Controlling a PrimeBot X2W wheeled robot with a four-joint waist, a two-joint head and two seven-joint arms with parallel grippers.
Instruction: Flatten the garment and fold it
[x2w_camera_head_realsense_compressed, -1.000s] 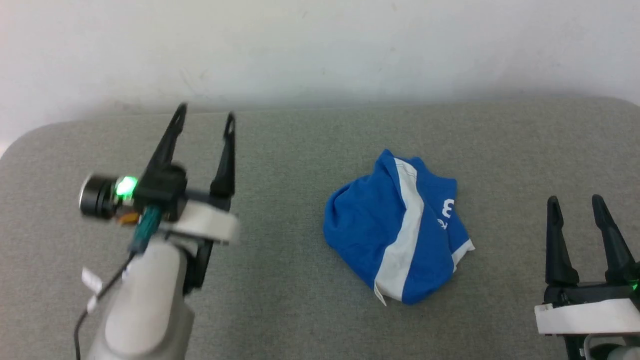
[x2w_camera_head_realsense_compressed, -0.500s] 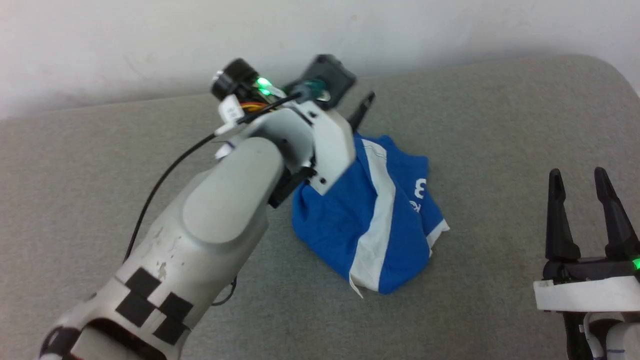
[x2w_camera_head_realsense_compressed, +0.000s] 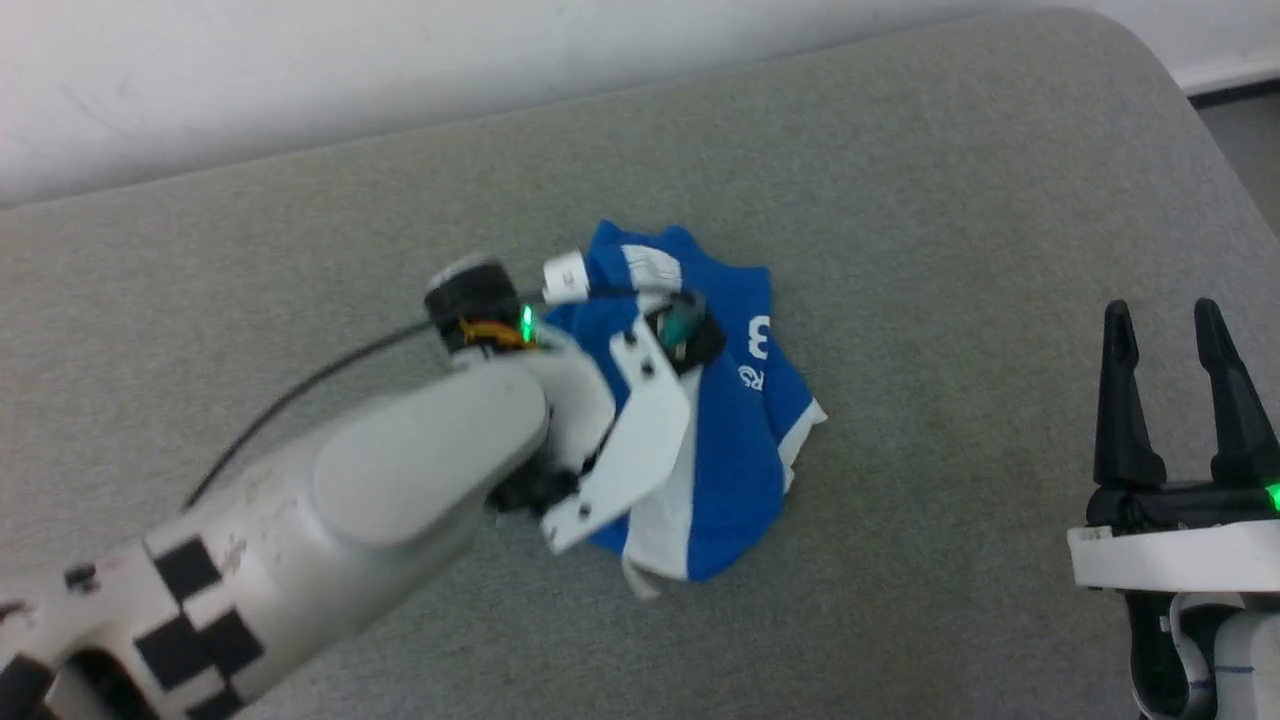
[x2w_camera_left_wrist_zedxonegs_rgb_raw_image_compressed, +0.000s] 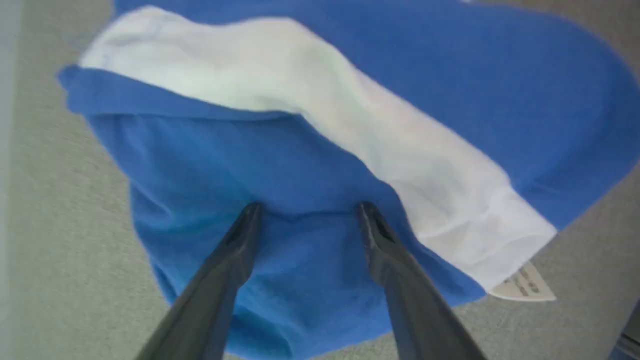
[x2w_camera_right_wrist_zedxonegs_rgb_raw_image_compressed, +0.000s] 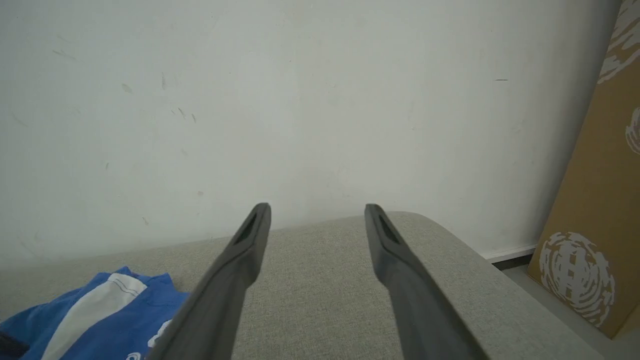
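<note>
The garment (x2w_camera_head_realsense_compressed: 740, 440) is a crumpled bright blue heap with a white stripe and a white "3" (x2w_camera_head_realsense_compressed: 758, 337), lying mid-surface in the head view. My left wrist (x2w_camera_head_realsense_compressed: 620, 430) hangs right over it and covers its left half. In the left wrist view my left gripper (x2w_camera_left_wrist_zedxonegs_rgb_raw_image_compressed: 307, 207) is open, both tips still above the blue fabric (x2w_camera_left_wrist_zedxonegs_rgb_raw_image_compressed: 300, 150) beside the white stripe (x2w_camera_left_wrist_zedxonegs_rgb_raw_image_compressed: 375, 135), with nothing pinched. A small care label (x2w_camera_left_wrist_zedxonegs_rgb_raw_image_compressed: 522, 287) sticks out at the hem. My right gripper (x2w_camera_head_realsense_compressed: 1162, 310) stands open and empty, well to the garment's right, its tips (x2w_camera_right_wrist_zedxonegs_rgb_raw_image_compressed: 317, 207) above bare cushion.
The garment lies on a grey fabric-covered surface (x2w_camera_head_realsense_compressed: 950, 200) with rounded corners, set against a white wall (x2w_camera_right_wrist_zedxonegs_rgb_raw_image_compressed: 300, 100). A brown cardboard panel (x2w_camera_right_wrist_zedxonegs_rgb_raw_image_compressed: 595, 200) leans beyond the surface's right end, where the floor (x2w_camera_head_realsense_compressed: 1245, 120) drops away.
My left arm swung right from the surface's left side and came down over the garment. The head camera shifted as well. The right gripper stayed open but moved a little further right.
</note>
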